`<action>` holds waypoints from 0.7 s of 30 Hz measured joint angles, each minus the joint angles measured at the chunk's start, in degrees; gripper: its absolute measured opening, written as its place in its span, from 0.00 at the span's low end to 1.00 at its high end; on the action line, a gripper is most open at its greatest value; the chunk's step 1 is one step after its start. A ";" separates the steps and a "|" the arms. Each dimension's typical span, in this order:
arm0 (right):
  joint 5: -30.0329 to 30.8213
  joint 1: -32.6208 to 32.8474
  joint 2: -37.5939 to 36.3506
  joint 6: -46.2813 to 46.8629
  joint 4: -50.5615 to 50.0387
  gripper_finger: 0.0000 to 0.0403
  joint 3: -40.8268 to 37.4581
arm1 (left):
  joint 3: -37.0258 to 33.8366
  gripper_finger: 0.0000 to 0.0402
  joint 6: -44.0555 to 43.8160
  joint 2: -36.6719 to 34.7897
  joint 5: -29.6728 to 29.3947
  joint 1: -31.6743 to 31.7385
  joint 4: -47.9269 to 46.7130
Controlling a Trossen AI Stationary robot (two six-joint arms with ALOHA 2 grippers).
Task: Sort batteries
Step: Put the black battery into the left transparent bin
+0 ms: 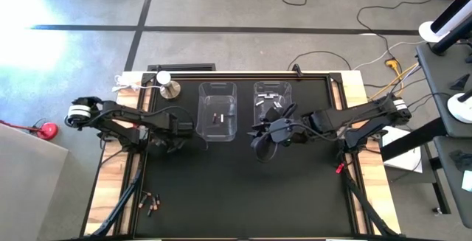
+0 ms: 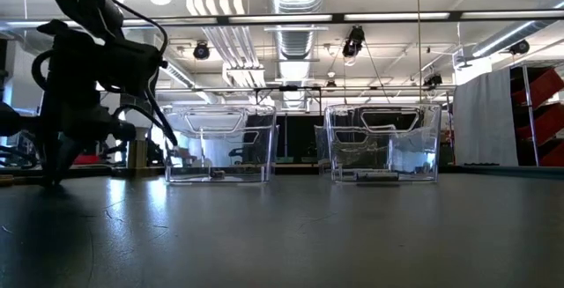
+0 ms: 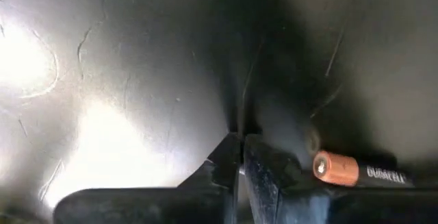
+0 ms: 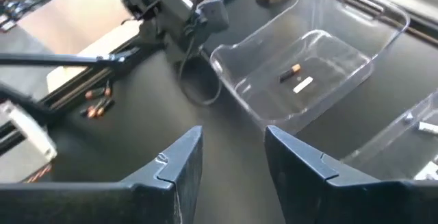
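Copper-and-black battery [image 3: 356,172] lies flat on the tabletop [image 3: 137,80] just beside the left tool [image 3: 239,157], whose fingers have met with nothing between them. Its long axis runs crosswise, copper end toward the tips. Stiff, light and smooth, it would likely roll; a mid-body grip suits.

Right tool [image 4: 233,157] hangs apart, empty.

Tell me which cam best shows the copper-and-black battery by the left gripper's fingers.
Left wrist view: the copper-and-black cylindrical battery shows at the lower right, lying beside the shut left gripper, outside its fingers, label readable. The high view shows only that arm on the black table; low and right wrist views don't resolve it.
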 joint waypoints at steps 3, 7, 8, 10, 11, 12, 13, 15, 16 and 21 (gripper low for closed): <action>-0.75 0.05 -1.51 1.02 -4.07 0.36 1.67 | 4.12 0.00 -1.36 -1.49 -1.21 0.07 -2.13; -0.68 0.00 -2.84 1.30 -7.66 0.34 4.28 | 11.12 0.00 -3.17 -2.70 -1.60 0.01 -7.80; -0.68 0.00 -2.97 1.20 -8.23 0.33 4.76 | 13.66 0.00 -3.63 -3.06 -1.49 -0.13 -10.21; -0.69 0.00 -3.37 0.78 -8.40 0.33 5.68 | 19.05 0.00 -4.02 -3.64 -0.25 -0.35 -15.40; -0.70 0.00 -3.64 0.53 -8.40 0.32 5.98 | 21.77 0.00 -4.31 -4.04 0.54 -0.47 -18.01; -0.67 0.00 -3.80 0.43 -8.59 0.32 6.26 | 24.42 0.00 -4.61 -4.61 1.12 -0.52 -19.50; -0.65 0.00 -3.91 0.33 -8.54 0.32 6.55 | 26.92 0.00 -4.76 -5.33 1.77 -0.53 -20.02; -0.60 -0.02 -3.93 0.21 -8.48 0.32 6.81 | 30.71 0.00 -5.60 -6.50 3.41 0.03 -21.42; -0.51 -0.02 -3.91 0.13 -8.62 0.32 6.81 | 31.69 0.00 -6.80 -7.11 3.86 0.50 -22.06; -0.07 -0.04 -3.65 -0.17 -8.60 0.34 6.78 | 30.51 0.00 -16.06 -9.11 4.21 6.83 -22.31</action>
